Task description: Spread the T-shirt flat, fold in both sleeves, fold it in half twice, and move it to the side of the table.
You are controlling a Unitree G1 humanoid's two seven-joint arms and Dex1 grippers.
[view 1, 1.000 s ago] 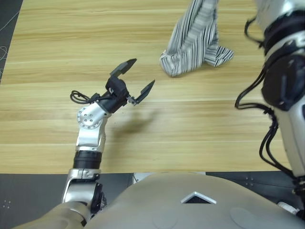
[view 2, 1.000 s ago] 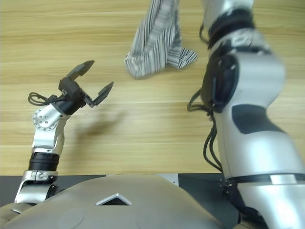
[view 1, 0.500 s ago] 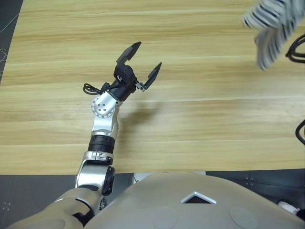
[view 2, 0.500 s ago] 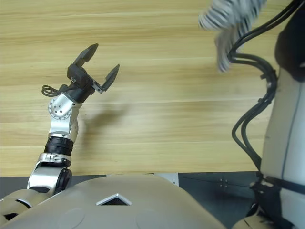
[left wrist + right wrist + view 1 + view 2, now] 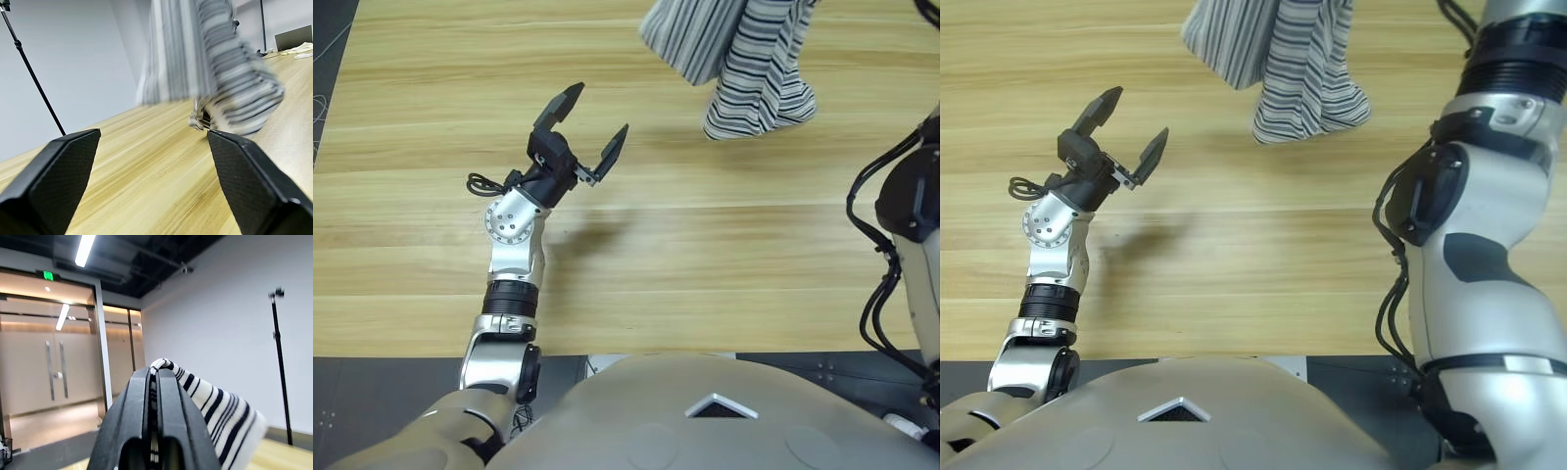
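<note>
Wooden table (image 5: 705,245), two grippers, one striped T-shirt (image 5: 744,69) held aloft.
Left: left gripper (image 5: 599,110) above the table's left half, jaws wide apart, nothing between them, pointing toward the shirt and well apart from it. Centre to right: striped T-shirt hanging bunched over the far side of the table; contact of its lowest fold with the wood cannot be told. Right: right gripper (image 5: 155,382) raised, jaws together, clamped on a fold of the shirt.

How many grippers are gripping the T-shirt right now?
1. The right gripper is shut on the striped T-shirt, which hangs over the table. The left gripper is open, apart from it.
</note>
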